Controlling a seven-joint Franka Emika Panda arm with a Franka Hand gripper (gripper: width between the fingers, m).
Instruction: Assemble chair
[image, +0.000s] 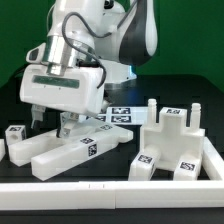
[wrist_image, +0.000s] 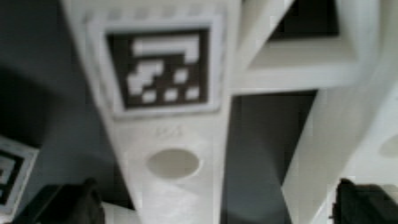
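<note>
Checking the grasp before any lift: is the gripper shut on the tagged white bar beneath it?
No, the gripper is open, its fingertips standing clear on either side of the tagged white bar.

On the exterior view's left, near, chunky white plastic tagged bars (image: 70, 152) lie flat, side by side; apart on its right sits a blocky white plastic piece with upright prongs (image: 172, 140).

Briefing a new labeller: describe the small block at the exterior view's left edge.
Find the pincer above the long white bars. At their end toward the exterior view's left sits the small block. It is stubby and cube-like, tag on top; its neighbours are long.
</note>
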